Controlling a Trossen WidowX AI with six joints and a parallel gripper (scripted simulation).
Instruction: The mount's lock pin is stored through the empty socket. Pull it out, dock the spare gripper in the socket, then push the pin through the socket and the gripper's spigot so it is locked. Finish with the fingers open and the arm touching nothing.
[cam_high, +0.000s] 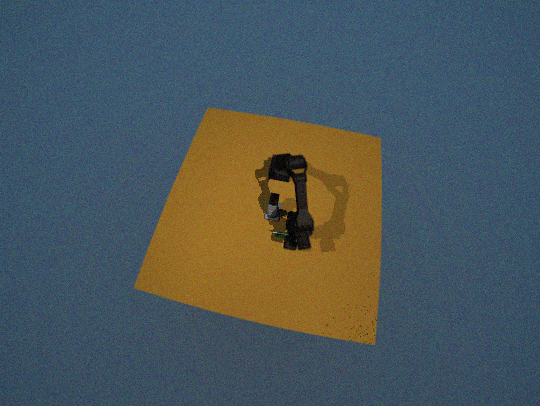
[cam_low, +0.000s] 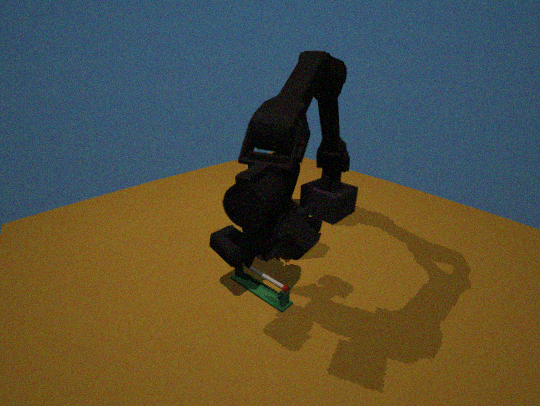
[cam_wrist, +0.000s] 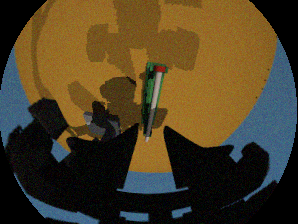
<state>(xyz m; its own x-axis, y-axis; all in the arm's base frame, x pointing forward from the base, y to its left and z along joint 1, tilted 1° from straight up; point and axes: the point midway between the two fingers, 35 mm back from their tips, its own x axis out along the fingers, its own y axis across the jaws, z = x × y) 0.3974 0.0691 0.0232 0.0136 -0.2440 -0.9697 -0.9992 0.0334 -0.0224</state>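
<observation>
A pale pin (cam_high: 279, 233) (cam_low: 270, 279) (cam_wrist: 154, 95) with a red head (cam_low: 285, 288) (cam_wrist: 160, 69) lies lengthwise along a green holder (cam_low: 255, 290) (cam_wrist: 148, 86). My gripper (cam_wrist: 150, 127) is partly open with nothing between its fingers. In the wrist view the pin's plain end points between the fingertips; the gap in depth is hard to judge. A grey mount (cam_high: 272, 213) (cam_wrist: 102, 126) with a dark upper part stands beside the holder, left of the fingers in the wrist view. In the exterior view the arm hides it. Which part is the socket or the spare gripper is too dark to tell.
The arm's dark links (cam_high: 301, 195) (cam_low: 280, 122) arch over from the boxy base (cam_high: 280, 167) (cam_low: 327, 202). The arm is close beside the mount. The orange table (cam_high: 225, 260) (cam_low: 125, 320) carries wide arm shadows, and its edges are far off.
</observation>
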